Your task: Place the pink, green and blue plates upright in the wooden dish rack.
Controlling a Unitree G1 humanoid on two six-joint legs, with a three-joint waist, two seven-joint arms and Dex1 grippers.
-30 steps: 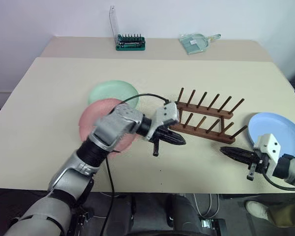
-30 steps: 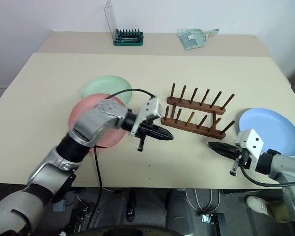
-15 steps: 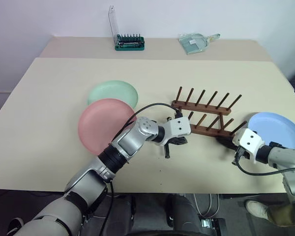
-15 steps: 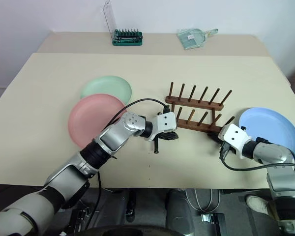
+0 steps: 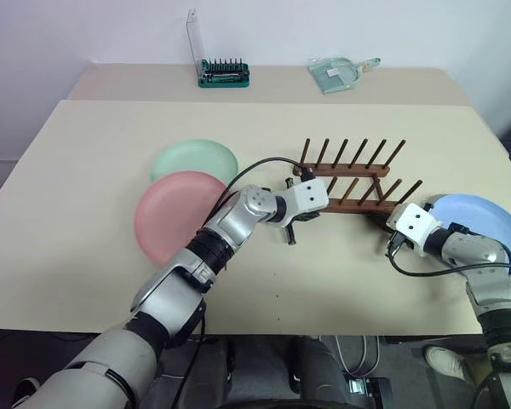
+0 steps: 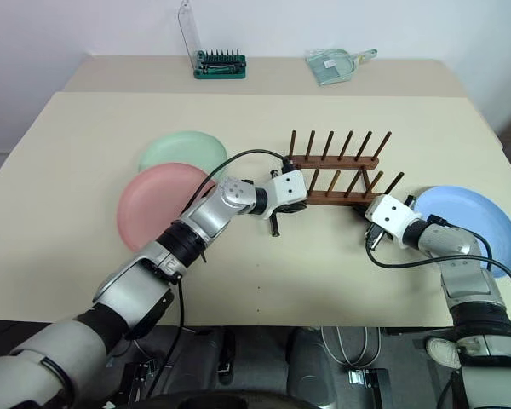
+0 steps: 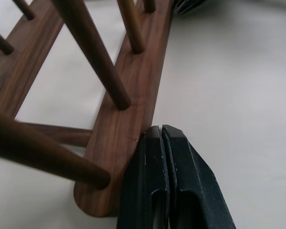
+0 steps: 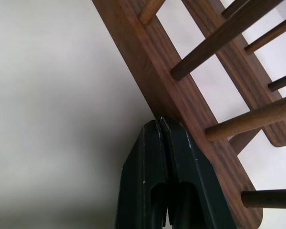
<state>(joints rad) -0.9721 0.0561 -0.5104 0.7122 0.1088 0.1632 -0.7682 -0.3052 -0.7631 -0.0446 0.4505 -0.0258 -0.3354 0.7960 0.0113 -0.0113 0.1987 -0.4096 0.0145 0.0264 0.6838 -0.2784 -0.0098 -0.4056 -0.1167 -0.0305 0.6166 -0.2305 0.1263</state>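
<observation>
Head views: wooden dish rack [image 5: 353, 181] mid-table [image 5: 85, 153], empty. Pink plate [image 5: 175, 213] lies flat left of it, green plate [image 5: 194, 160] just behind & partly under pink, blue plate [image 5: 485, 223] flat at right edge. Both arms reach to rack's near rail, one per end.

L wrist view: left gripper [image 7: 161, 136] fingers pressed together, nothing held, tips against near rail's end.

R wrist view: right gripper [image 8: 160, 125] likewise closed & empty, tips touching near rail.

Step, my guess: nudging/squaring rack before loading. Next calls for backing off, opening a gripper, taking a plate by its rim.
</observation>
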